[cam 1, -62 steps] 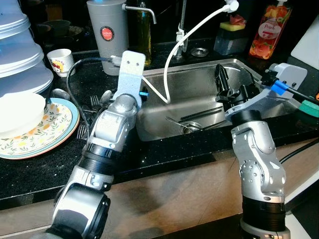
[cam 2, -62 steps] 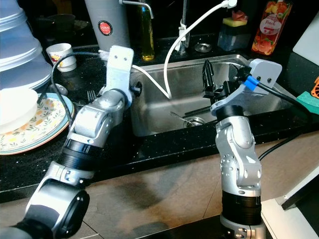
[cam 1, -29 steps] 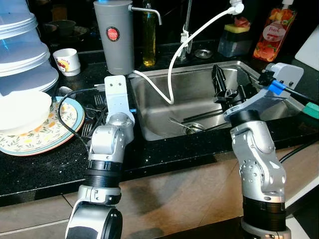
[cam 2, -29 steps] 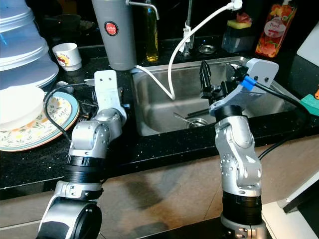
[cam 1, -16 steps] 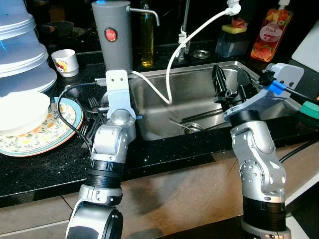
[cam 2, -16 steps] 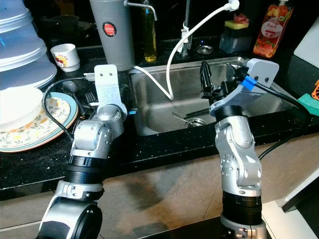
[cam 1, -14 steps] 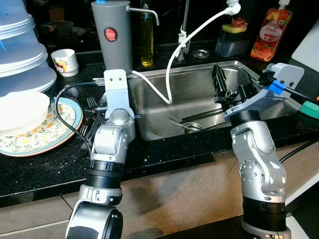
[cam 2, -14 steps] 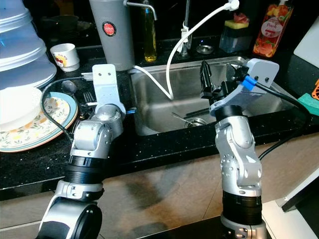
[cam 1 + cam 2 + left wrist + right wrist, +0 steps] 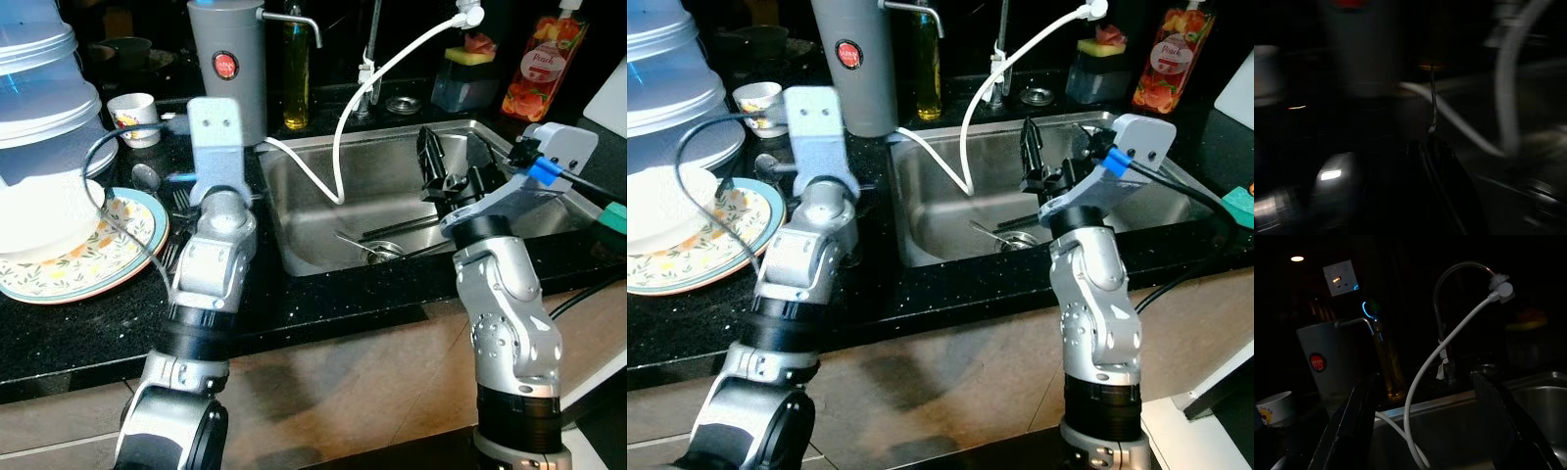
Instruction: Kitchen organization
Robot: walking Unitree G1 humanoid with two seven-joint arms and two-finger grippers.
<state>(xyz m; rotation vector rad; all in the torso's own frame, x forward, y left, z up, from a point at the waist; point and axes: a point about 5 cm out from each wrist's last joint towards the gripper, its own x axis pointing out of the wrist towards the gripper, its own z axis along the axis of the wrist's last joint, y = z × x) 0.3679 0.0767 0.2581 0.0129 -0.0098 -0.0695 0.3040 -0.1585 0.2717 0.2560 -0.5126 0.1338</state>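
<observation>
My left arm's wrist (image 9: 216,137) is raised above the black counter, over the loose forks (image 9: 183,201) and a spoon (image 9: 145,176) beside the floral plate (image 9: 108,257). The left wrist view is dark and blurred; my left gripper (image 9: 1427,147) points toward the grey dispenser (image 9: 1359,54) and white hose (image 9: 1506,98). My right gripper (image 9: 446,168) hangs open over the steel sink (image 9: 392,186) with nothing between its fingers (image 9: 1354,421). Chopsticks (image 9: 397,225) and a spoon (image 9: 351,240) lie by the sink's drain.
A white bowl (image 9: 39,215) sits on the plate, in front of stacked pale containers (image 9: 39,88). At the back stand a small cup (image 9: 135,117), an oil bottle (image 9: 299,69), a sponge holder (image 9: 465,78) and an orange soap bottle (image 9: 544,64). A green sponge (image 9: 614,217) is far right.
My left arm has swung left and lifted, from the sink's left edge to above the cutlery by the plate. The right arm has stayed still.
</observation>
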